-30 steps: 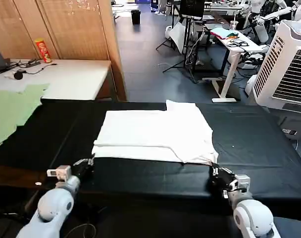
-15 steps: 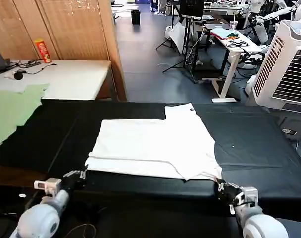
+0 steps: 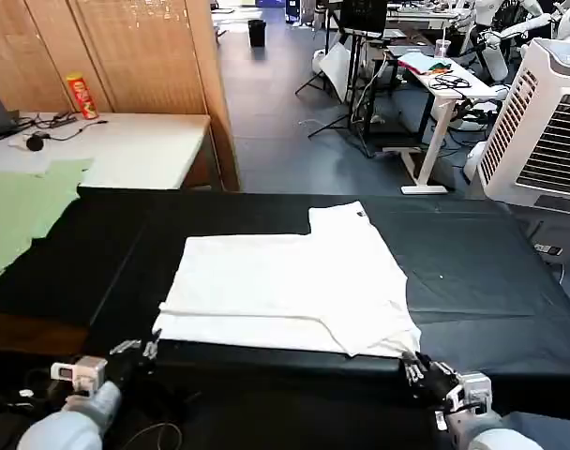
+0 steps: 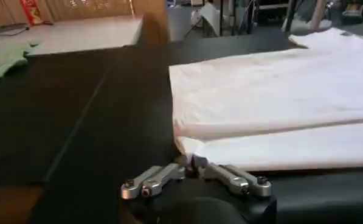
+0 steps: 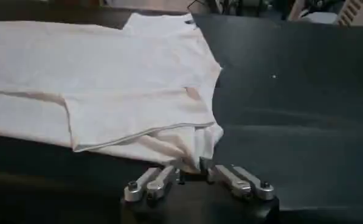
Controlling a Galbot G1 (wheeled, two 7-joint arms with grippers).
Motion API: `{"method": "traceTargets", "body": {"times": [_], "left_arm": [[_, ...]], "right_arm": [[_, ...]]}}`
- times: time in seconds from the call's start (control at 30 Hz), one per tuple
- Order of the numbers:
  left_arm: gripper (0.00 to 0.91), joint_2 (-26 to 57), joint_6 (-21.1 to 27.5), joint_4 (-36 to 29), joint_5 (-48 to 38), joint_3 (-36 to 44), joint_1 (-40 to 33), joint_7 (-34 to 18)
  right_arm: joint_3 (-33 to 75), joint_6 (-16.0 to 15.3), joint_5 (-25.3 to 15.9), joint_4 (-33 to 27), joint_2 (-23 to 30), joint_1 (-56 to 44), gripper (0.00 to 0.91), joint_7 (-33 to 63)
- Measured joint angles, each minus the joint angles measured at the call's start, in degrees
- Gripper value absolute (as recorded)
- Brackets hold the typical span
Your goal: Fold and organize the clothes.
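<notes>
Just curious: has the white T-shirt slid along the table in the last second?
Yes. The T-shirt has slid toward the black table's near edge, following both pincers.

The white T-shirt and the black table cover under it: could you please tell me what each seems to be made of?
White T-shirt: soft matte fabric, probably cotton knit; it lies limp with soft folds. Black table cover: seemingly a thin, faintly shiny sheet or cloth, showing shallow creases.

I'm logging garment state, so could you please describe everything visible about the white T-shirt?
The white T-shirt looks like soft cotton, lying flat and partly folded on the black table, one sleeve pointing away from the robot. Its near corners meet the left end effector and right end effector, both open.
</notes>
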Motion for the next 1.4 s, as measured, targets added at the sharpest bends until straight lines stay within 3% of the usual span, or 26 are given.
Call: {"method": "traceTargets", "body": {"times": [0.2,0.37,0.6,0.97,1.17,1.4], "left_arm": [[0.878,-0.2,2.1,-1.8,-1.2,-2.2,-0.9,-0.3],[0.878,-0.6,1.4,0.1,-3.9,-2.1,-6.9,0.1],[0.878,-1.2,2.0,9.4,-7.0,4.0,-24.8,-1.5],[0.878,-3.3,1.3,32.9,-8.8,17.5,-51.4,-0.5],[0.878,-4.7,2.9,44.2,-9.5,21.9,-60.1,1.9],[0.878,-5.7,7.1,50.8,-9.7,23.9,-63.2,3.0]], "right_arm": [[1.9,5.3,3.0,1.6,-1.6,2.5,0.878,-1.7],[0.0,8.4,2.9,-4.1,-3.2,11.2,0.878,-1.5],[-7.9,10.6,2.8,-18.4,-3.5,30.1,0.878,0.1],[-21.6,12.3,0.4,-48.2,0.8,58.4,0.878,1.7],[-25.6,10.9,2.2,-61.8,3.7,68.5,0.878,1.2],[-26.7,9.0,2.9,-71.5,7.4,74.6,0.878,-0.1]]}}
